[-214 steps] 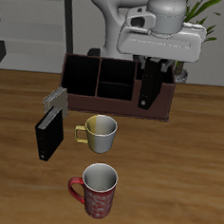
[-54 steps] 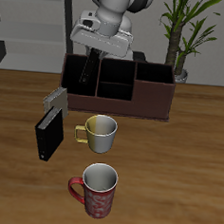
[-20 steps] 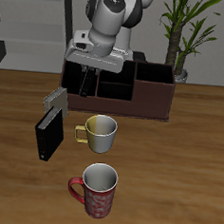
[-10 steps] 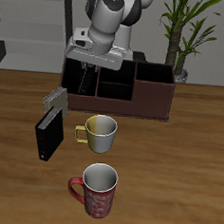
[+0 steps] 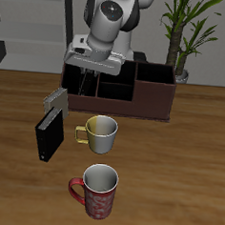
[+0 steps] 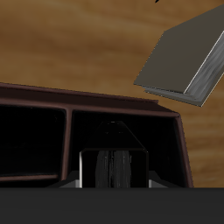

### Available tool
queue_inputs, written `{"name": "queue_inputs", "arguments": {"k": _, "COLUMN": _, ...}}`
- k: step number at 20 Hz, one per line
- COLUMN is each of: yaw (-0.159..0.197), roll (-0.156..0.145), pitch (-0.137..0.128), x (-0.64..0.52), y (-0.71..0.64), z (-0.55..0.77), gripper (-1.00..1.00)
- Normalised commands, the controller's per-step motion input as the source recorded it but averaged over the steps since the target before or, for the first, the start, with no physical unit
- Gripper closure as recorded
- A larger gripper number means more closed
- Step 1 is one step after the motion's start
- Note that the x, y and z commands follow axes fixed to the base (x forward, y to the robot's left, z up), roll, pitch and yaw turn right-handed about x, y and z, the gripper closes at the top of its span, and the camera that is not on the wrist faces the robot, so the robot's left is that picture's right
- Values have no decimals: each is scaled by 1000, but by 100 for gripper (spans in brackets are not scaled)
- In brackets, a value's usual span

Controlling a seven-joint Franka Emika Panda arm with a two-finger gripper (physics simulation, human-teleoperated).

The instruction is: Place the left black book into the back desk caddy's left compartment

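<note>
Your gripper (image 5: 84, 81) holds the black book (image 6: 113, 166) upright, apparently inside the left compartment (image 5: 82, 77) of the back desk caddy (image 5: 152, 96); release straight down.

Wood-grain table (image 5: 177, 167), matt dark caddy (image 5: 152, 94), glossy ceramic mugs (image 5: 101, 132)
</note>
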Motion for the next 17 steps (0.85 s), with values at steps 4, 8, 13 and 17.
{"name": "queue_inputs", "arguments": {"k": 4, "yaw": 3, "roll": -9, "pitch": 50, "x": 139, "y": -37, "z": -130, "gripper": -100}}
{"name": "queue_inputs", "arguments": {"k": 8, "yaw": 13, "roll": 17, "pitch": 3, "x": 33, "y": 24, "z": 28, "gripper": -100}}
{"name": "queue_inputs", "arguments": {"k": 13, "yaw": 12, "roll": 5, "pitch": -25, "x": 2, "y": 82, "z": 212, "gripper": -100}}
{"name": "queue_inputs", "arguments": {"k": 17, "yaw": 15, "roll": 8, "pitch": -44, "x": -17, "y": 79, "z": 400, "gripper": -100}}
